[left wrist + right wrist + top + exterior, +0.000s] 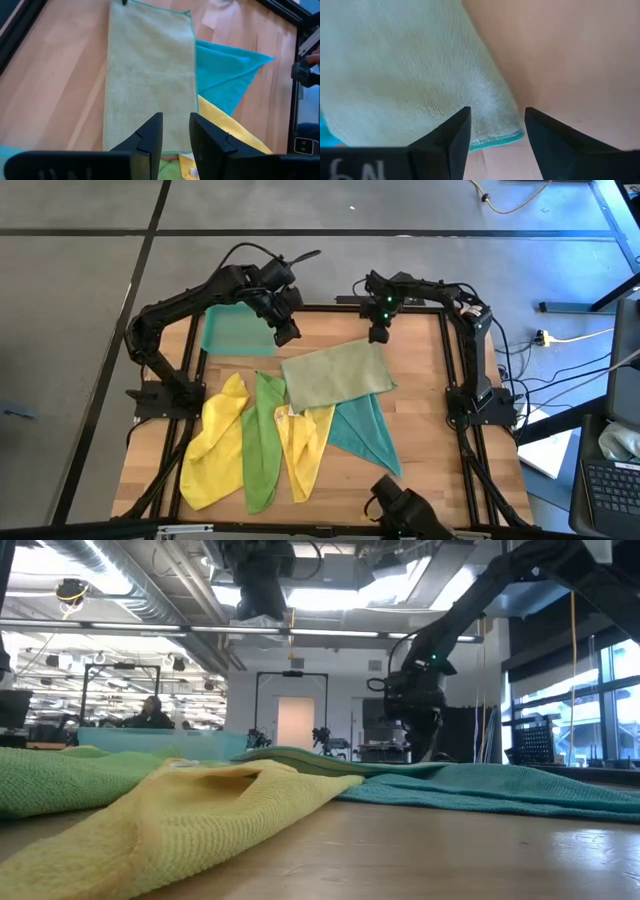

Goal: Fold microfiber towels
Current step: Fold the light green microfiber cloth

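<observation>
Crosswise, olive towel (337, 375), long axis between both empty, parted pincers (175, 131) (495, 131).

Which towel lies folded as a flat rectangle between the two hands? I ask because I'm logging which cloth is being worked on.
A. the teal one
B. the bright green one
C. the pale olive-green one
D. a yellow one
C: the pale olive-green towel lies flat as a rectangle between the left hand and the right hand, while the yellow, bright green and teal cloths lie rumpled nearer the table's front.
</observation>
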Robot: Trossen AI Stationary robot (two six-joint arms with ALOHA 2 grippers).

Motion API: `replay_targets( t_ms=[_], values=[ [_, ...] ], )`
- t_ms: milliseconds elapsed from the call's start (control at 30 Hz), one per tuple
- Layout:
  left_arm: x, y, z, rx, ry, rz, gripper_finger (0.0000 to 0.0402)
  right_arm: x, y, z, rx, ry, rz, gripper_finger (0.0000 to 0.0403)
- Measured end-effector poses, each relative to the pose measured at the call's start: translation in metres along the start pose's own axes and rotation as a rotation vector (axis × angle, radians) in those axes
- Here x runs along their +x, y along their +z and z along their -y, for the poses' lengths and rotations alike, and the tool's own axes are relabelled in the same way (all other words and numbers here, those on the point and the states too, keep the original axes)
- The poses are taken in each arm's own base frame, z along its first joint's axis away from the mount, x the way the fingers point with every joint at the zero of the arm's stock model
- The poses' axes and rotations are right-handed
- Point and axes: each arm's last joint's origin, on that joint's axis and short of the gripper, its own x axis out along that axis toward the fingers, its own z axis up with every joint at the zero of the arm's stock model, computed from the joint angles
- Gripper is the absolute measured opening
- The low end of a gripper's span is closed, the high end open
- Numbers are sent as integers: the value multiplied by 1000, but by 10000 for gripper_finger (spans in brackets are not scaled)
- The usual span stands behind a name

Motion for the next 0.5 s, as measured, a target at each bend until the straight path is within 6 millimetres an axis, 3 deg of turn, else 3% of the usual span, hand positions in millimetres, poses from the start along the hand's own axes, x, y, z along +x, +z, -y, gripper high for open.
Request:
replay_targets(
  t_ms=[167,333,500],
  values=[
    [0,0,0,0,7,-1,89,15,-6,-8,-11,-22,-55,189],
    [0,-1,0,2,7,-5,89,17,-5,-11,73,-29,-62,183],
    [0,-1,0,25,8,-5,89,10,-1,-13,134,-13,-101,118]
  ],
)
